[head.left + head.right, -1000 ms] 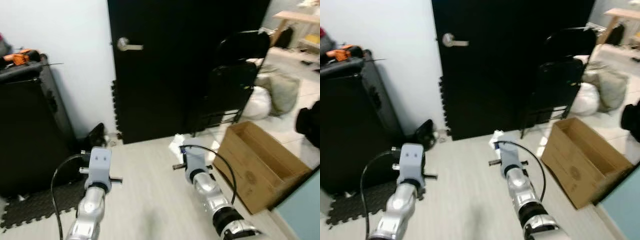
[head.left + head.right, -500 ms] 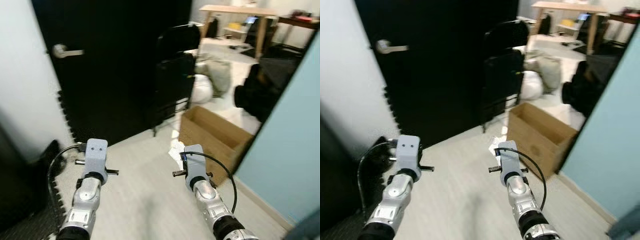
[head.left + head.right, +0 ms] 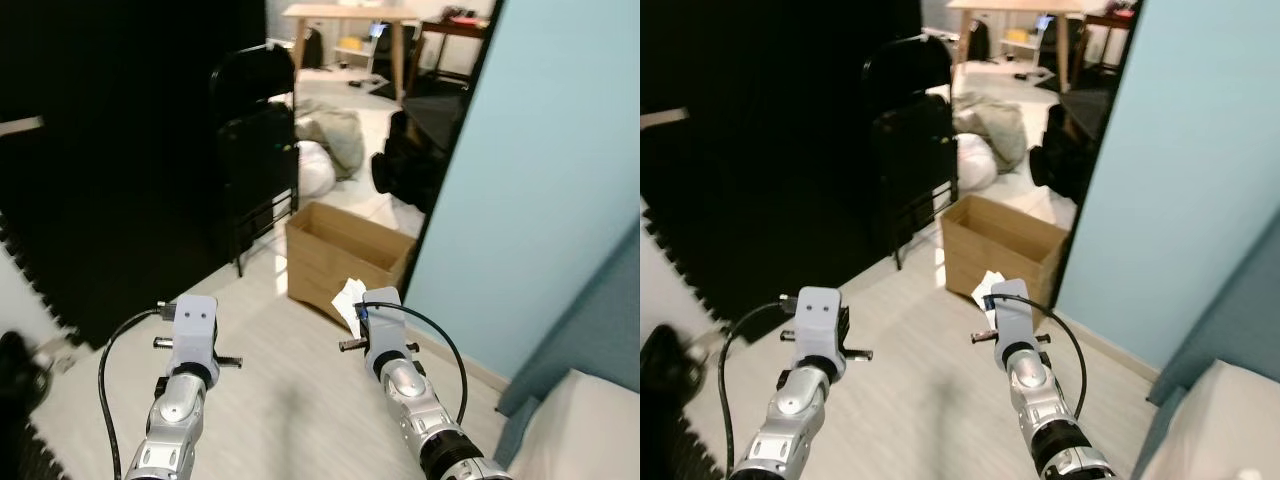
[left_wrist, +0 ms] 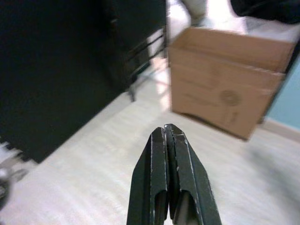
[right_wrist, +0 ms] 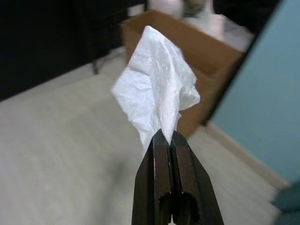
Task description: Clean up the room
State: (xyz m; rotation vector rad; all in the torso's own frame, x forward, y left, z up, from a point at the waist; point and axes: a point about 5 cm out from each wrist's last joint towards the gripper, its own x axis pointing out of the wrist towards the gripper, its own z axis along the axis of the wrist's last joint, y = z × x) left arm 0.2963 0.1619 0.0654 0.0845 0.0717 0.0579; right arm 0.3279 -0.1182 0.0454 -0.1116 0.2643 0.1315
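A crumpled white tissue [image 5: 157, 98] is shown pinched between the closed fingers of the right gripper [image 5: 169, 140], the paper standing up past the fingertips. The left gripper [image 4: 166, 133] is held forward beside it, its fingers pressed together on nothing.

Over the last second the whole scene has been swept sideways: the black door [image 3: 110, 150] that was faced squarely is now off to the left gripper's side, and the open cardboard box [image 3: 345, 250], formerly off to the right, is now just ahead of the right gripper. This is taken as a turn of the robot, not a displacement of the objects; the tissue has been kept in the same grasp throughout.

The carrying step is judged nearly complete, the box being the likely receptacle. A short advance and release over its open top appear to remain.
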